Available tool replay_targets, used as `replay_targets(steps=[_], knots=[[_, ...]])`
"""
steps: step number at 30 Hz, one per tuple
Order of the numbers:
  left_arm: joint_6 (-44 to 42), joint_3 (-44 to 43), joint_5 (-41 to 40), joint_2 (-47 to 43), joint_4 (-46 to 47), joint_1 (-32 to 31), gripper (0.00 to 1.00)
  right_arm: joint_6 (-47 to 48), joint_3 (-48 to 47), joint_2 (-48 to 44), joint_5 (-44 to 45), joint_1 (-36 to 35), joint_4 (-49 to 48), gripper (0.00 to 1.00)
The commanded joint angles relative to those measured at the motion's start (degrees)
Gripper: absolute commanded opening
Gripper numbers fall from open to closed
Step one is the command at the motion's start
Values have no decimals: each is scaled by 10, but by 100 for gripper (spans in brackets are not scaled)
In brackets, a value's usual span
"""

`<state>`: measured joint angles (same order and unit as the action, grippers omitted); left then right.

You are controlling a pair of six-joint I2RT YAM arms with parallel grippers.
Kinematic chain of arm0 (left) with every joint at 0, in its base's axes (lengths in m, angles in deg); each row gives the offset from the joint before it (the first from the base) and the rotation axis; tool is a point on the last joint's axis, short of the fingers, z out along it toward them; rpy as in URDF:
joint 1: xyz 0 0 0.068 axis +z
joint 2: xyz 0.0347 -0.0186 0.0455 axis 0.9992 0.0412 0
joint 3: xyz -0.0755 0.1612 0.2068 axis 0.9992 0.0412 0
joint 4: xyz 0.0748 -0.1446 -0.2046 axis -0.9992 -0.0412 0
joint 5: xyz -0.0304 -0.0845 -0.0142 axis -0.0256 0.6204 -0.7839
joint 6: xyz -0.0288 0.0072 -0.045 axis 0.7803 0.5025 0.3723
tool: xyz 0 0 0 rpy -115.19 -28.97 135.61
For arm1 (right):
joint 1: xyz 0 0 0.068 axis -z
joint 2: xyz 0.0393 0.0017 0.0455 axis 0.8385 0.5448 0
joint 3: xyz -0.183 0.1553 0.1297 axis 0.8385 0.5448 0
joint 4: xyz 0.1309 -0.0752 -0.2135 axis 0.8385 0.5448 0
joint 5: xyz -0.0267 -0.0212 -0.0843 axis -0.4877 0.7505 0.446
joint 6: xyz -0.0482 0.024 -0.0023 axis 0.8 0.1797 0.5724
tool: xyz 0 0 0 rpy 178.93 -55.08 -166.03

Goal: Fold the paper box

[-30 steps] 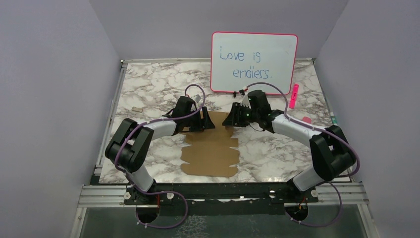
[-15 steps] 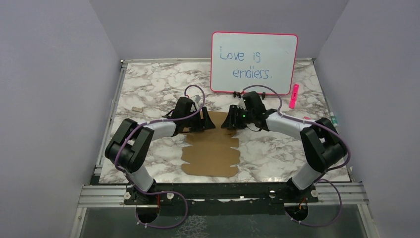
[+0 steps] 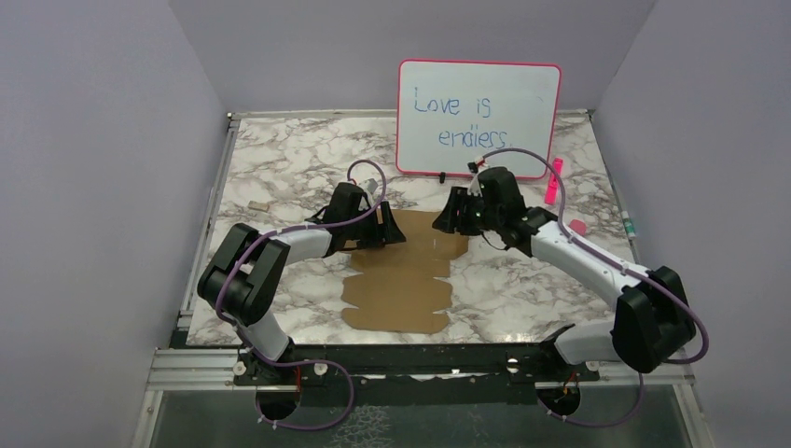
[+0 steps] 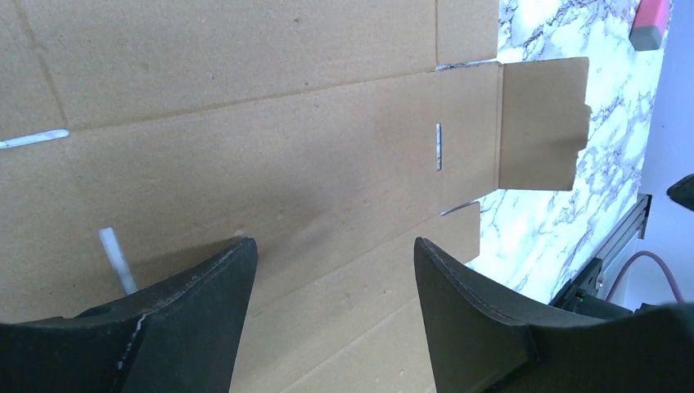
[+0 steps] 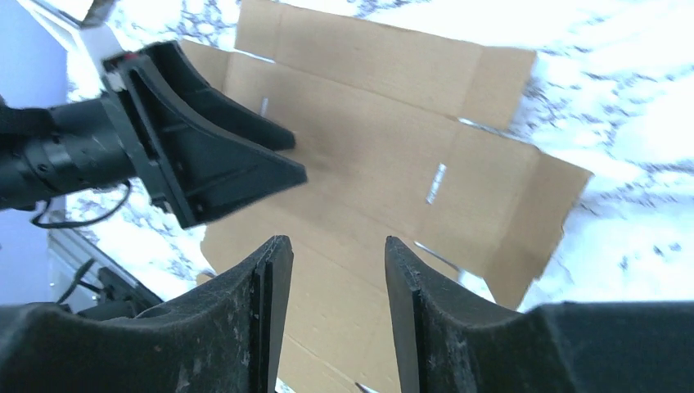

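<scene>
On marble table (image 3: 280,168), between two bent arms: flat unfolded paper box (image 3: 403,275).
At sheet's far left corner, left gripper (image 3: 384,229) held low, jaws apart, clasping nothing; at far right corner, right gripper (image 3: 448,218) angled down over cardboard, jaws apart too.

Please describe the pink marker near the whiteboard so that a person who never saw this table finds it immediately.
Start at the pink-framed whiteboard standing at the far edge of the marble-patterned table. Just right of its lower right corner lies the slim bright pink marker. It is long and stick-shaped, unlike the short pink piece lying further forward.
</scene>
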<state>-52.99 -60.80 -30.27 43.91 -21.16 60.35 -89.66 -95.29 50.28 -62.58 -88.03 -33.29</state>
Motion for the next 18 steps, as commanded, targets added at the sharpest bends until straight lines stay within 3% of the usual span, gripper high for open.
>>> replay_targets(steps=[1, 11, 18], knots=[[-7, 1, 3, -3, -61, -7, 73, 4, 53, -49, 68, -2, 56, 52], [-18, -25, -14, -67, -121, -7, 76, -43, 167, -95, 19, -4, -3, 64], [-11, 18, 1, -116, -126, -7, 77, -76, 222, -80, -15, -3, -87, 65]])
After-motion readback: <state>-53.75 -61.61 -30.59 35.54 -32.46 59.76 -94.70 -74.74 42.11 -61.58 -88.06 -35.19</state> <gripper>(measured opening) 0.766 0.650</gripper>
